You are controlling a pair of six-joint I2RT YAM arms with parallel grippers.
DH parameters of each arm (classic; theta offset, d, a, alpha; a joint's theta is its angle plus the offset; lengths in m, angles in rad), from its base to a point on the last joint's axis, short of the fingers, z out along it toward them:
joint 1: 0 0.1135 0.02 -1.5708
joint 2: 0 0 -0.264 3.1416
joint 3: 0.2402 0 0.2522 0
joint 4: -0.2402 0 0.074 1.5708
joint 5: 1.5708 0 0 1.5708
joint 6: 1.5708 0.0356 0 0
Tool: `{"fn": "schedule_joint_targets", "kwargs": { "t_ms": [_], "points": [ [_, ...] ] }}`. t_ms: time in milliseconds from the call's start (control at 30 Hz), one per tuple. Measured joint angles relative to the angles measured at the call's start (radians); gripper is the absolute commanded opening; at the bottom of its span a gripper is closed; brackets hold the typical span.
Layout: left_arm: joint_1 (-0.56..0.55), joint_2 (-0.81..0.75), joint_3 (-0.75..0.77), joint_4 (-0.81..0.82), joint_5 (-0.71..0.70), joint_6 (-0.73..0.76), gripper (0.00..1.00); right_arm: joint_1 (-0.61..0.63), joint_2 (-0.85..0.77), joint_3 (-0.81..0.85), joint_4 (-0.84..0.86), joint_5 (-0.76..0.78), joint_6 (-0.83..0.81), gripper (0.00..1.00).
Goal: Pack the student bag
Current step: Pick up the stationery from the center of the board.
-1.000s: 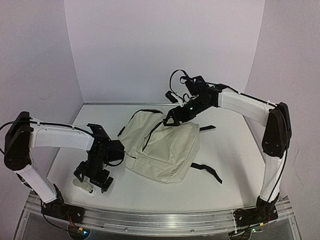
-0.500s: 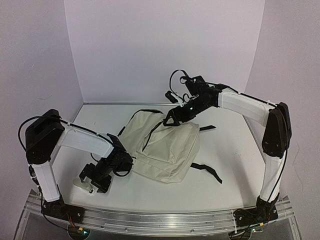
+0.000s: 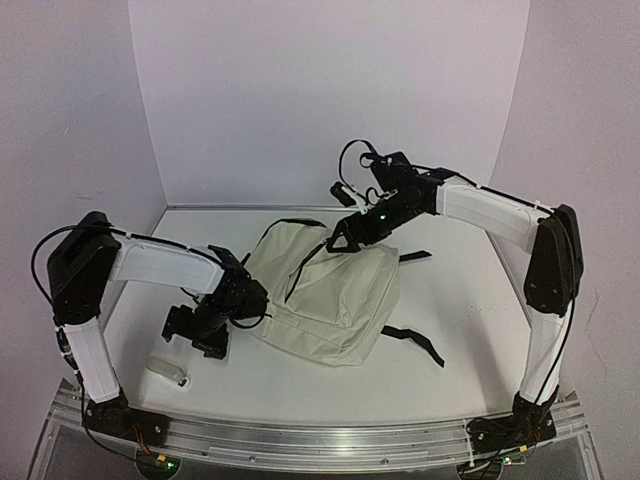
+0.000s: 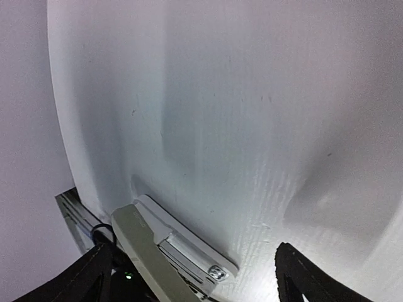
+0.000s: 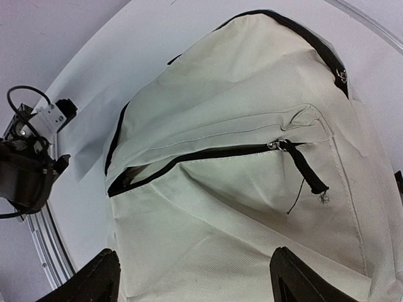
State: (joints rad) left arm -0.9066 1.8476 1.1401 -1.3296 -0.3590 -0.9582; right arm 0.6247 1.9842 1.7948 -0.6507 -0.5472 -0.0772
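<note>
The student bag [image 3: 330, 295], cream with black straps, lies flat in the middle of the table. In the right wrist view the student bag [image 5: 239, 126] fills the frame, its front pocket zipper [image 5: 208, 154] pull hanging near the right end. My right gripper [image 3: 342, 240] hovers open over the bag's far edge, holding nothing. A small white stapler [image 3: 168, 373] lies on the table near the front left. My left gripper [image 3: 195, 330] is open, just behind the stapler and left of the bag. In the left wrist view the stapler [image 4: 170, 248] lies on the table below the spread fingers [image 4: 302, 277].
Black bag straps [image 3: 415, 345] trail onto the table to the right of the bag. White walls close off the back and both sides. An aluminium rail [image 3: 350, 440] runs along the near edge, by the arm bases.
My left gripper has lifted off the stapler and moved back toward the bag. The stapler stays on the table. The right arm and the bag have not moved.
</note>
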Motion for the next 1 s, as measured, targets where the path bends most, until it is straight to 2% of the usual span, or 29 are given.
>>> {"fn": "schedule_joint_targets", "kwargs": {
  "t_ms": [100, 200, 367, 433, 500, 667, 833, 1000],
  "points": [
    [0.000, -0.146, 0.010, 0.014, -0.014, -0.074, 1.00, 0.000, 0.000, -0.008, 0.000, 0.000, 0.000, 0.82],
    [0.001, -0.360, -0.023, 0.025, -0.013, -0.180, 1.00, 0.000, 0.000, -0.014, -0.002, 0.000, 0.000, 0.82],
    [0.006, -0.708, -0.199, 0.054, 0.009, -0.377, 1.00, 0.000, 0.000, -0.014, -0.001, 0.000, 0.003, 0.82],
    [0.007, -0.777, -0.263, 0.068, 0.024, -0.452, 1.00, 0.000, 0.000, -0.014, -0.001, 0.000, 0.003, 0.82],
    [0.007, -0.808, -0.317, 0.084, 0.040, -0.534, 1.00, 0.000, 0.000, -0.014, -0.001, 0.000, 0.004, 0.82],
    [0.006, -0.771, -0.365, 0.091, 0.050, -0.731, 1.00, 0.000, 0.000, -0.014, -0.001, 0.000, 0.007, 0.82],
    [0.005, -0.720, -0.386, 0.127, 0.052, -0.849, 1.00, 0.000, 0.000, -0.014, -0.001, 0.000, 0.007, 0.82],
    [0.005, -0.708, -0.479, 0.235, 0.061, -0.929, 0.98, 0.000, 0.000, -0.014, -0.001, 0.000, 0.007, 0.82]
  ]
}}
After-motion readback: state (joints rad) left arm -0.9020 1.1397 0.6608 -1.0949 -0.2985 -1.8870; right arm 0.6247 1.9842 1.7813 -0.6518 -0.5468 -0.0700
